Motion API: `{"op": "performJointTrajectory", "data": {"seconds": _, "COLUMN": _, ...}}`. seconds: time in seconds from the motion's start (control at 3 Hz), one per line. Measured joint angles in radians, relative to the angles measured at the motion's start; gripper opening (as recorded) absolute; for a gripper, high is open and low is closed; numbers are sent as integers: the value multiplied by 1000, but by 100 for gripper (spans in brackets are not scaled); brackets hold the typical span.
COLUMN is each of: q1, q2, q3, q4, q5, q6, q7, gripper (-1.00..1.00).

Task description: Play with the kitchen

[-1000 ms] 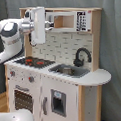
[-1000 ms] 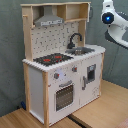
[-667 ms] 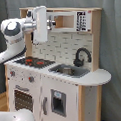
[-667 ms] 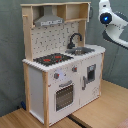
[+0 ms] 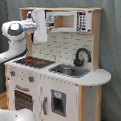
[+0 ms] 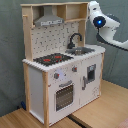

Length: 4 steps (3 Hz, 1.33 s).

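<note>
The Franka arm [image 5: 17, 37] is swinging across the top of the kitchen [image 5: 56, 81] in the first exterior view, its white gripper [image 5: 39, 40] now hanging in front of the pegboard back [image 5: 62, 46], above the black stovetop [image 5: 35, 61] with its red rings; a second ago it was sitting nearer the first exterior view's left edge, level with the top shelf, so the hand is travelling inward and slightly downward over the cooking surface; whether its jaws are parted or closed cannot be told from either camera, and nothing is seen held in it; the kitchen itself is standing upright and unmoved on the wooden floor [image 6: 100, 107], light-wood frame and white panels facing both cameras, with the oven door [image 6: 63, 95] closed, the black faucet [image 5: 81, 56] arching over the sink [image 5: 66, 70] and the rounded counter end [image 5: 98, 77] projecting toward the first exterior view's right; in the second exterior view only the arm's wrist with a blue light [image 6: 101, 21] is showing at the upper right, beside the top shelf [image 6: 70, 11], the hand being hidden behind the toy's upper frame; the shift is suggesting that the approach is under way and that contact with a burner, knob or tap is not yet made, so play proper is judged barely begun.
</note>
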<state>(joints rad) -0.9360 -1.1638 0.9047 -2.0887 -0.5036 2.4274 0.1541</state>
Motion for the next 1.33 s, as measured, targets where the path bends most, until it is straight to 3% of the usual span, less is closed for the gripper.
{"op": "performJointTrajectory", "data": {"seconds": 0.67, "q1": -95, "q2": 63, "q3": 89, "q4": 137, "q5": 0, "q6": 26, "q7": 1, "gripper": -100}}
{"op": "performJointTrajectory", "data": {"seconds": 1.33, "q1": -213, "q2": 88, "q3": 178, "q4": 270, "q5": 0, "q6": 39, "q7": 15, "gripper": -100}}
